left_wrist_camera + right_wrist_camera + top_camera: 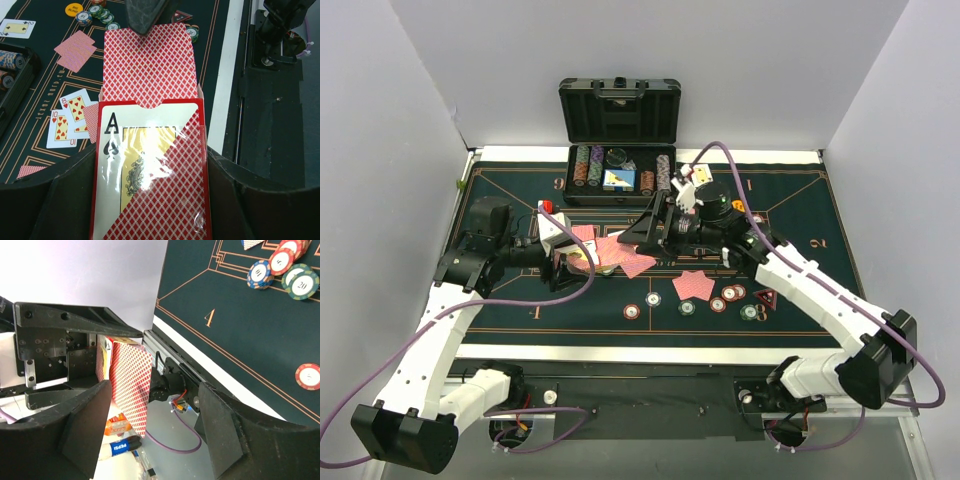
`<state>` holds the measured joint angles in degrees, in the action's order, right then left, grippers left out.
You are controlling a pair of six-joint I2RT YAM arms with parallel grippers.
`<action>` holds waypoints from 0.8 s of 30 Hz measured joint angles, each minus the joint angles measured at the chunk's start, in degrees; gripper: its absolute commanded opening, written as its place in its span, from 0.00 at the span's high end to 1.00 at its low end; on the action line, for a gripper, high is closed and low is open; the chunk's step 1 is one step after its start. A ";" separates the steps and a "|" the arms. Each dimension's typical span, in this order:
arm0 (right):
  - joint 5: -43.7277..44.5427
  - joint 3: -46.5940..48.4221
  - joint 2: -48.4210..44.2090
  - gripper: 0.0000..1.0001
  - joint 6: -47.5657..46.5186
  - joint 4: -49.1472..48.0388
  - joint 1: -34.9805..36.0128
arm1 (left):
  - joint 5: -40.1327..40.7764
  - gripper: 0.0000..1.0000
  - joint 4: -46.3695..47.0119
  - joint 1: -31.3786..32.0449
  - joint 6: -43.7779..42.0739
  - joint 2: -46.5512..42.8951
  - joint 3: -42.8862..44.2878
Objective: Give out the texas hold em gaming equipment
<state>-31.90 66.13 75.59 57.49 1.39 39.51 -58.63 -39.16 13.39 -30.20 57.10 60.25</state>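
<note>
**Card box clamped over the felt, red backs poking out**

One red card box with an ace of spades on its front (150, 200) is clenched in the left gripper (150, 162), held off the table near its middle. Red-backed cards (148, 65) stick out of its open end, though I can't tell how many. They reach in between the fingers of the right gripper (155, 389), which stand wide apart and pinch nothing.

The box's long axis runs across the table, mouth toward the right arm.

Below lie:
- three face-up cards, namely an eight and ten of hearts (67, 122) and a two (15, 27)
- a face-down pair (75, 50)
- some seven loose striped chips (718, 303)
- one orange disc (74, 8)
- one dark red triangular marker (765, 298)

All this sits on dark green felt with orange lines (520, 300). An open black case (620, 110) stands at the far edge, and plain white walls (380, 100) close in around the table.
</note>
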 measured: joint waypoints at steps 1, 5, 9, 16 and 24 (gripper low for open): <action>0.13 0.09 0.00 0.37 -0.02 -0.02 0.35 | 0.00 0.99 0.00 0.00 0.00 0.00 0.00; 0.13 0.57 0.81 0.41 -0.07 -0.02 2.71 | -0.02 0.99 0.02 0.00 0.02 0.00 0.00; -0.07 0.63 2.60 0.47 -0.02 0.20 4.44 | -0.15 0.99 0.02 0.00 0.00 0.00 0.00; -0.55 0.59 3.06 0.68 0.57 -1.05 4.26 | 0.22 0.99 -0.13 0.00 0.04 0.07 0.00; -0.76 -0.68 2.32 0.73 0.52 -0.66 0.66 | 0.26 0.99 -0.07 0.00 0.68 0.04 0.00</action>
<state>-32.67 65.45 77.91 58.02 0.73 40.16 -58.37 -39.22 13.39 -29.52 57.14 60.25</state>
